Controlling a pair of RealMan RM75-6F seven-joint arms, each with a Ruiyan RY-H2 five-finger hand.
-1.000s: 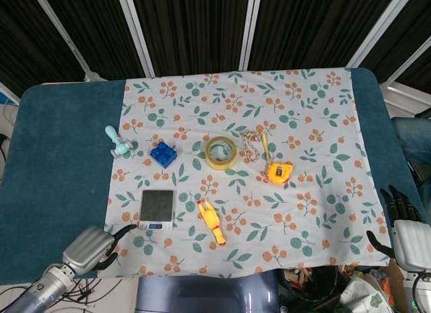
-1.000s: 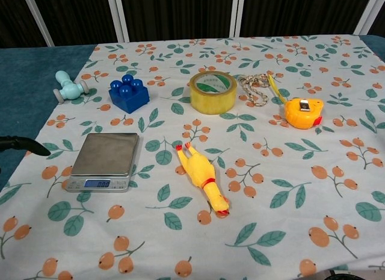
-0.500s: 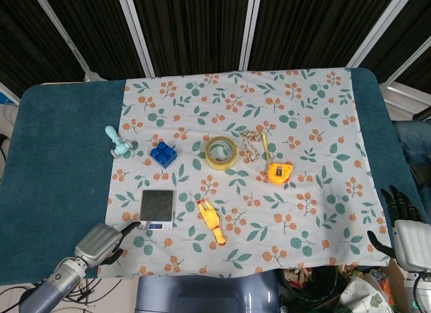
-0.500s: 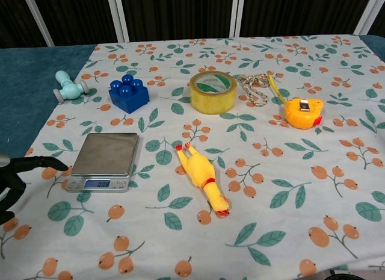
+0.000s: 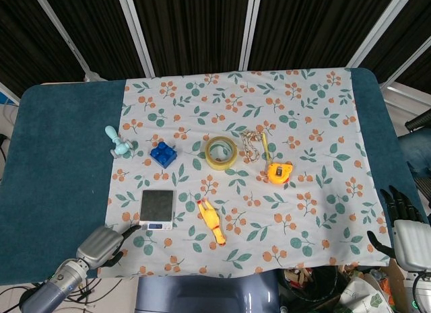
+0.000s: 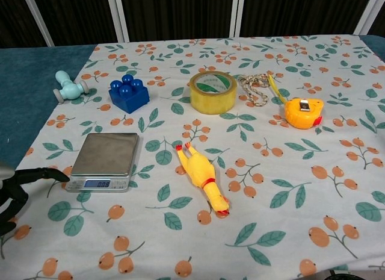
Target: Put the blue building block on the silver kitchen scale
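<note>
The blue building block [image 5: 163, 155] [image 6: 129, 93] stands on the flowered cloth, left of the tape roll. The silver kitchen scale [image 5: 157, 208] [image 6: 106, 158] lies nearer the front edge with nothing on its plate and its display lit. My left hand [image 5: 102, 245] [image 6: 17, 188] hovers at the front left corner of the cloth, fingers apart and holding nothing; one dark fingertip reaches close to the scale's left front corner. My right hand [image 5: 403, 232] stays off the table's right front edge, fingers spread, holding nothing. It does not show in the chest view.
A yellow tape roll [image 5: 221, 152], a coiled cord [image 5: 253, 145], an orange tape measure [image 5: 279, 172], a yellow rubber chicken [image 5: 211, 221] and a light blue toy [image 5: 118, 144] lie on the cloth. Teal table surface [image 5: 60, 158] borders it on the left.
My left hand has stayed nearly in place over the table's front left but sunk lower; its fingers now show in the chest view beside the scale. The right hand and the objects have not moved.
</note>
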